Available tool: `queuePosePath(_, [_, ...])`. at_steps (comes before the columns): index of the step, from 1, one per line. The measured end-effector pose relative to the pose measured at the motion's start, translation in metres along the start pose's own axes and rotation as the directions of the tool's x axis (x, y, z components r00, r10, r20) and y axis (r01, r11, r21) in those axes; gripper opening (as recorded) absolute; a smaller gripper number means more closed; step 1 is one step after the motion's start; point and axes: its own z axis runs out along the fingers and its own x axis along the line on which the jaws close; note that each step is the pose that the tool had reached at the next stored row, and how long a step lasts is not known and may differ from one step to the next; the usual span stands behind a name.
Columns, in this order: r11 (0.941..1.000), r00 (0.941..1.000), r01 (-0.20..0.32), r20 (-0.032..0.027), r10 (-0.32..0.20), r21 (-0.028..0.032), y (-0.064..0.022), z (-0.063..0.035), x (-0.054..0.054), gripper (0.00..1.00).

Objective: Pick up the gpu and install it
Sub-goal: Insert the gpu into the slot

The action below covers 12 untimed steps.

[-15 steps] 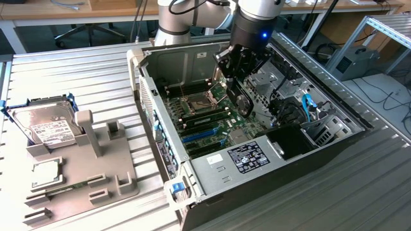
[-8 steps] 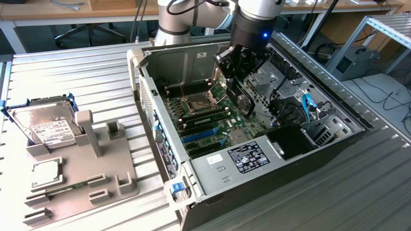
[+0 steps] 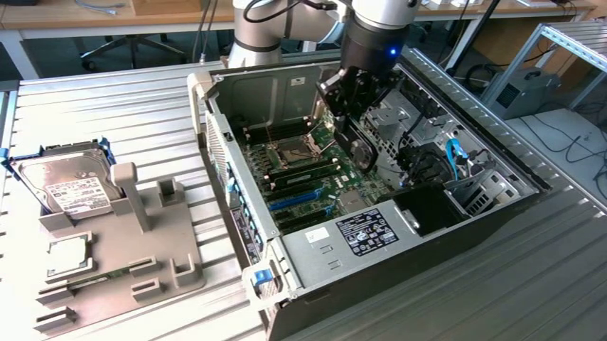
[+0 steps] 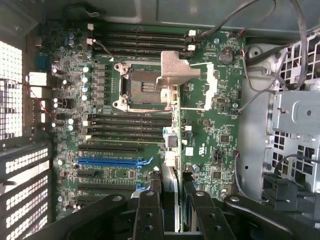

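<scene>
Gpu (image 3: 357, 147) (image 4: 170, 175), the thin black-faced rectangular card with a silver metal bracket at one end, is clamped edge-on in your end effector (image 3: 347, 117) (image 4: 171, 200), whose black fingers (image 4: 148, 210) stand narrow around it. You are holding it inside the open black-and-grey metal computer case (image 3: 227, 92) (image 4: 20, 175), which lies on its side on the ribbed metal tabletop (image 3: 124, 106). Within that case the card hangs over the green motherboard (image 3: 303, 177) (image 4: 210, 140). It seems clear of the board, though the view there is dim. Outside the case, to the exterior view's left, a silver hard drive (image 3: 71, 181) with a white label sits in a grey holder (image 3: 133, 241).
</scene>
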Motion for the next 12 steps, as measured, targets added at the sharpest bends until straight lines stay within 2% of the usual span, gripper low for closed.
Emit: queuePosePath(12, [0.9976,0.9976,0.069,-0.0002,-0.069,-0.0011,-0.0001,0.0002,-0.0003,0.27])
